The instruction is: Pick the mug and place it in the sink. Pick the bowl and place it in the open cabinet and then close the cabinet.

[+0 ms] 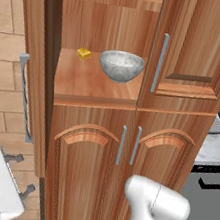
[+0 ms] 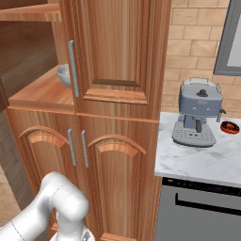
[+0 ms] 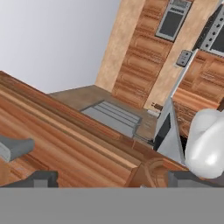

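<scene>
We see the bowl [image 1: 121, 65] sitting upright on the open shelf of the cabinet [image 1: 93, 129], beside a small yellow block [image 1: 84, 54]; in the right base view its rim [image 2: 64, 75] peeks out behind the shut right door. The left door [image 1: 23, 92] stands swung open, edge-on. The gripper [image 3: 107, 179] hangs low by the wood panels, jaws spread wide, holding nothing. On the counter [image 2: 202, 157] to the right sit a grey coffee machine [image 2: 197, 113] and a small dark dish [image 2: 230, 126].
</scene>
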